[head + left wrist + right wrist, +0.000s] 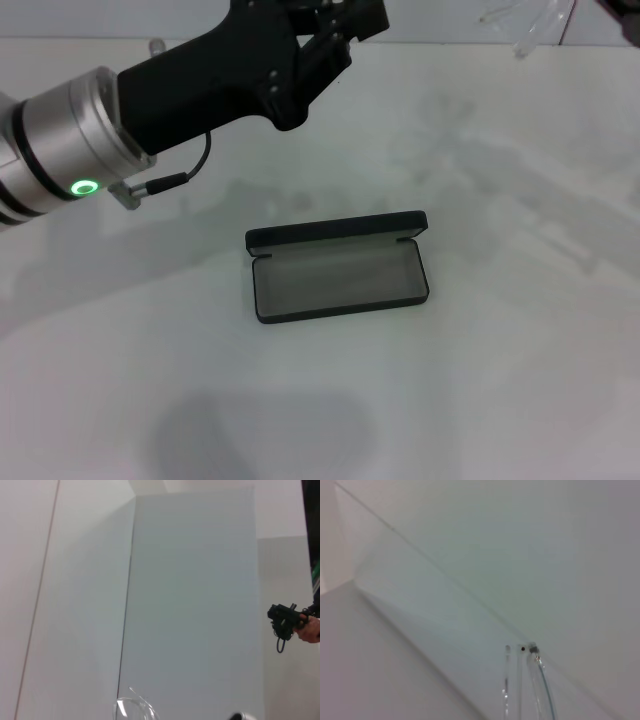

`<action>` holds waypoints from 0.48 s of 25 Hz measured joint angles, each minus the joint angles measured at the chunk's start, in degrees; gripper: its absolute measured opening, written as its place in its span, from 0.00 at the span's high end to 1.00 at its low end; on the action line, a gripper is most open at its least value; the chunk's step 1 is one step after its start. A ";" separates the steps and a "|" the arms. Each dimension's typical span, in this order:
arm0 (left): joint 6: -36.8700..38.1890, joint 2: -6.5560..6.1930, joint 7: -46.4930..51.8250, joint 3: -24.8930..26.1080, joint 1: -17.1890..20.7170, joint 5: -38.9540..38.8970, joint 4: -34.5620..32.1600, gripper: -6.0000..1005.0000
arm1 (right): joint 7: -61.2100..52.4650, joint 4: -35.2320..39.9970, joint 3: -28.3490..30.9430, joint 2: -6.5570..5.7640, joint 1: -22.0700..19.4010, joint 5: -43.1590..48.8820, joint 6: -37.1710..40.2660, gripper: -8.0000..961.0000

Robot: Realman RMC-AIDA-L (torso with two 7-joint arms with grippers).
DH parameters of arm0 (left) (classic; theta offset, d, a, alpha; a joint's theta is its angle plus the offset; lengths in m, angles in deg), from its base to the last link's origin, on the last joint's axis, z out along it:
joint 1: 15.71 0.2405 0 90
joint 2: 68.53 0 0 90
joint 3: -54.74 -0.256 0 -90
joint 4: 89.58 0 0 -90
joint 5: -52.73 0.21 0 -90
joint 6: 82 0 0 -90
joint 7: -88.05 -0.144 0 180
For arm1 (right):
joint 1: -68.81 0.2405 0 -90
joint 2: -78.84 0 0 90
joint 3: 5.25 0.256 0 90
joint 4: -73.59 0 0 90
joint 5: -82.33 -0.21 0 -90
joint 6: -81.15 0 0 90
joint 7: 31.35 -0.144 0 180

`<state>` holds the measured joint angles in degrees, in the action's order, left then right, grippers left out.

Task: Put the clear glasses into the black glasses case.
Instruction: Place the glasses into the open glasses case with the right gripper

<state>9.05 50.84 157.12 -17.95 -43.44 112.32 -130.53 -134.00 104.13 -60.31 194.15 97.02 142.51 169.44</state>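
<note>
The slim black glasses case [338, 268] is laid open on the white bench [500, 380], ringed by bare room. The clear plastic glasses [525, 25] are seen at the far edge. The fingers of the left gripper [330, 30] cannot be told.

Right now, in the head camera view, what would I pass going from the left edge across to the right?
The left arm's silver wrist with its green light → the left gripper, raised at the far side → the open black glasses case on the table → the clear glasses, held up at the far right.
</note>
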 joint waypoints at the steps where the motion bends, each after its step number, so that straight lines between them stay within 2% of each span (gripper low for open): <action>1: 0.00 -0.01 0.00 0.05 0.24 0.02 -0.02 0.95 | -0.08 1.27 -0.11 -0.08 -0.41 0.11 -1.19 0.93; 9: 0.00 -0.07 -0.02 0.55 0.48 0.13 0.04 0.95 | -3.89 10.20 -0.75 -1.30 -0.83 3.05 -10.37 0.93; 10: 0.00 -0.05 -0.02 0.54 0.48 0.15 0.10 0.95 | -4.35 13.35 -0.89 -2.97 0.60 8.04 -11.75 0.93; 11: 0.00 -0.05 -0.01 0.55 0.52 0.16 0.10 0.95 | -4.20 14.31 -0.78 -4.03 1.63 10.69 -11.02 0.93; 12: 0.00 -0.05 -0.01 0.54 0.57 0.17 0.10 0.95 | -4.20 14.31 -0.78 -4.03 1.63 10.69 -11.02 0.93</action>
<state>9.05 50.80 157.11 -17.41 -42.87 112.49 -130.43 -138.20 118.44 -61.09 190.12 98.65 153.20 158.42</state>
